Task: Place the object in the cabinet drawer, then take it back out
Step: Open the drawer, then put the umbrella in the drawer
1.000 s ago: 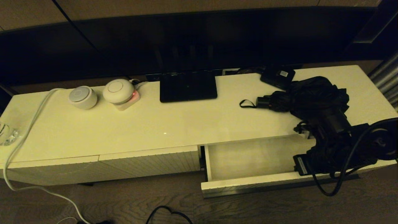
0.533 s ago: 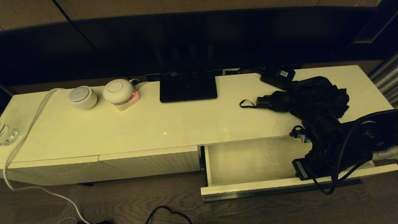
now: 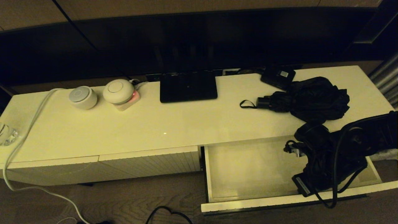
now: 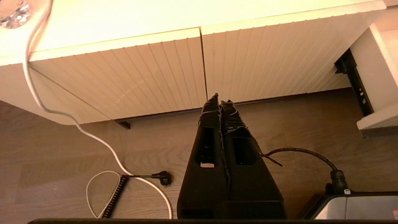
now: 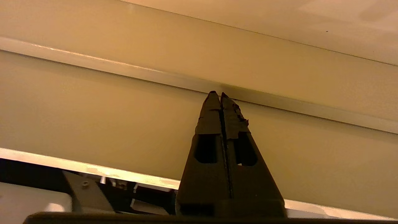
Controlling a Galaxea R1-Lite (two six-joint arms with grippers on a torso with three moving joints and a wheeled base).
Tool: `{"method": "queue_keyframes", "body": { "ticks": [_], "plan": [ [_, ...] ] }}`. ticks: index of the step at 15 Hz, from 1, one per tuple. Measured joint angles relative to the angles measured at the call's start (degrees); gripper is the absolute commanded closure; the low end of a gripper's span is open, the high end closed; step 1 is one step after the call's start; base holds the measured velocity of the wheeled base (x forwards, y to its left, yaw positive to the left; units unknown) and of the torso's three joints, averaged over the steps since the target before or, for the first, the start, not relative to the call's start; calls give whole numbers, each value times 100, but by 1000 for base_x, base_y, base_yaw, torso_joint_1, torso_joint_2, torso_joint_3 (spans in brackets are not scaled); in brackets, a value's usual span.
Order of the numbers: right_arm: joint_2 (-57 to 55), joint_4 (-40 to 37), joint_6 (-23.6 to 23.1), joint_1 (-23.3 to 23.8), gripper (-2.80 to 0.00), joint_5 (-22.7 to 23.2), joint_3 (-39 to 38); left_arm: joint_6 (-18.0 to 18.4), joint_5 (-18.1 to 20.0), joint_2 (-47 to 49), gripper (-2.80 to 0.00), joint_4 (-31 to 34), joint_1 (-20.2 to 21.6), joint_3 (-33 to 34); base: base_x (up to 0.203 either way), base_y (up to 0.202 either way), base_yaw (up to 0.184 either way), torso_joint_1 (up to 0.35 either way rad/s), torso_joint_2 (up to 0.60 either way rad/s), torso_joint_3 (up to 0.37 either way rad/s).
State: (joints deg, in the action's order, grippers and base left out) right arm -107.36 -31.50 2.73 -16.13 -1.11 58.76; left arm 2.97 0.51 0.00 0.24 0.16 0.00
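The left gripper (image 4: pixel 220 102) hangs low before the ribbed panels (image 4: pixel 186 71), over the floor, fingers pressed together and holding nothing; on the cabinet top (image 3: pixel 174 124) the stand base (image 3: pixel 188 87) sits mid-back; right of it the umbrella (image 3: pixel 306 99) lies on the top near the small box (image 3: pixel 277 76); below, the drawer (image 3: pixel 248 205) stands pulled out; the right gripper (image 5: pixel 220 95) is inside its right end, fingers closed, empty.

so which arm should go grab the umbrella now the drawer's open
Right. The right gripper sits inside the open drawer, just in front of the umbrella. The left gripper hangs low by the closed panels.
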Motion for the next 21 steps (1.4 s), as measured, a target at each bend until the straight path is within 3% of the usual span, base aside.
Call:
{"method": "queue_keyframes", "body": {
  "ticks": [8,13,18,21],
  "plan": [
    [-110,-36,-235,-66,0,-30,-701,0,0,0,0,0,0,0,0,0,0,0,0,0],
    [-10,-5,-249,32,0,-15,-741,2,1,0,0,2,0,0,0,0,0,0,0,0],
    [705,1035,-265,523,0,-47,-683,2,4,0,0,2,0,0,0,0,0,0,0,0],
    [1415,1310,-592,716,0,-58,-690,2,1,0,0,0,5,0,0,0,0,0,0,0]
  ]
}}
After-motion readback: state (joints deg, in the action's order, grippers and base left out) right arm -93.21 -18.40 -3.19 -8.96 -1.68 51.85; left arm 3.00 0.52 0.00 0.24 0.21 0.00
